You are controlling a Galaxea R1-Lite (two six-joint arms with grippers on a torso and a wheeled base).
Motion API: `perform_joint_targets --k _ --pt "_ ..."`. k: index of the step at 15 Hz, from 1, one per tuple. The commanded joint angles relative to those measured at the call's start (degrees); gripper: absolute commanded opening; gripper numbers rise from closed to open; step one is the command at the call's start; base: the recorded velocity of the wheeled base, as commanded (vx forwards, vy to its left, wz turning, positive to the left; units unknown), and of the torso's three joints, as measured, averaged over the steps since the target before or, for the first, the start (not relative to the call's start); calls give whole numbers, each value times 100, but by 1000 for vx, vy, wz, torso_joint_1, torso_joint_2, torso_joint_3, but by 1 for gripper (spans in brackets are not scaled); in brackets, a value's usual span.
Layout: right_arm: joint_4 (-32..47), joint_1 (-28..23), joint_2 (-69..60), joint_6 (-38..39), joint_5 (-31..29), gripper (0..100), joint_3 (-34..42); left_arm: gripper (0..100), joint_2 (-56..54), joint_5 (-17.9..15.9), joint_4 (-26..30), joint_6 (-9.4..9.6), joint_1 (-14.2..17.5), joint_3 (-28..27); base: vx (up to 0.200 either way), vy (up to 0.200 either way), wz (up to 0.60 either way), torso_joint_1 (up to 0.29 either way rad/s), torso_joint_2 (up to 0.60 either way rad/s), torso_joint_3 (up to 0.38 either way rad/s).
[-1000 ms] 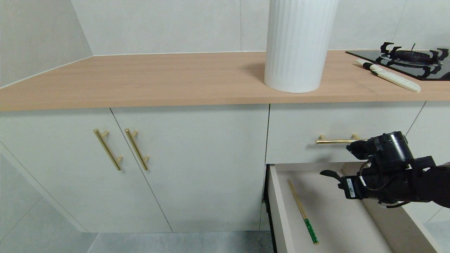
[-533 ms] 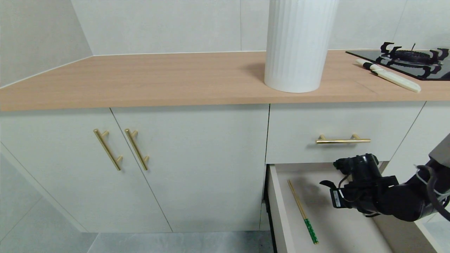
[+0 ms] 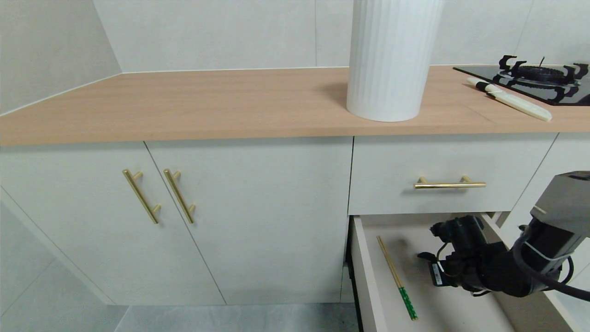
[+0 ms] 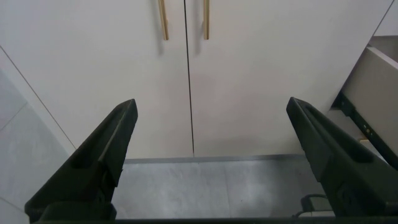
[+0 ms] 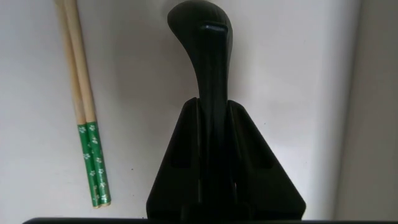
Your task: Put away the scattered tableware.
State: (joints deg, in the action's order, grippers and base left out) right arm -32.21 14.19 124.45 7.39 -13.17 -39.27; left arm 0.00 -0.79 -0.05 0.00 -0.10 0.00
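Note:
An open lower drawer [image 3: 365,276] holds a pair of wooden chopsticks [image 3: 397,285] with green ends, lying near its left wall; they also lie on the drawer floor [image 5: 292,74] as chopsticks [image 5: 84,118] in the right wrist view. My right gripper [image 3: 435,269] hangs low inside the drawer, right of the chopsticks, shut on a black spoon-like utensil [image 5: 204,37] whose rounded end [image 3: 423,255] sticks out ahead of the right gripper [image 5: 214,143]. My left gripper [image 4: 211,162] is open in front of the cabinet doors [image 4: 186,74], with nothing between its fingers.
On the wooden countertop [image 3: 207,101] stand a tall white ribbed vase [image 3: 392,60] and, at the right, a white-bladed knife [image 3: 509,99] beside a black stove [image 3: 541,76]. A shut drawer with a gold handle [image 3: 449,185] sits above the open one.
My right arm has come down from in front of the upper drawer's handle into the open drawer, carrying the black utensil lower and slightly left. The chopsticks have not moved.

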Motion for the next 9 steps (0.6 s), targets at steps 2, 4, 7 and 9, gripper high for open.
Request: perform_joint_targets --k 2,4,7,9 --pt "4 5 97 0 -2 0 -2 100 0 0 5 0 1 0 0 0 0 0 0 0" --pt "4 -4 97 0 -2 0 -2 100 0 0 5 0 1 0 0 0 0 0 0 0" --pt "4 -30 105 -9 -2 0 7 100 0 0 -4 0 1 0 0 0 0 0 0 0" --pt "4 -39 105 -18 -2 0 15 100 0 0 -4 0 1 0 0 0 0 0 0 0"
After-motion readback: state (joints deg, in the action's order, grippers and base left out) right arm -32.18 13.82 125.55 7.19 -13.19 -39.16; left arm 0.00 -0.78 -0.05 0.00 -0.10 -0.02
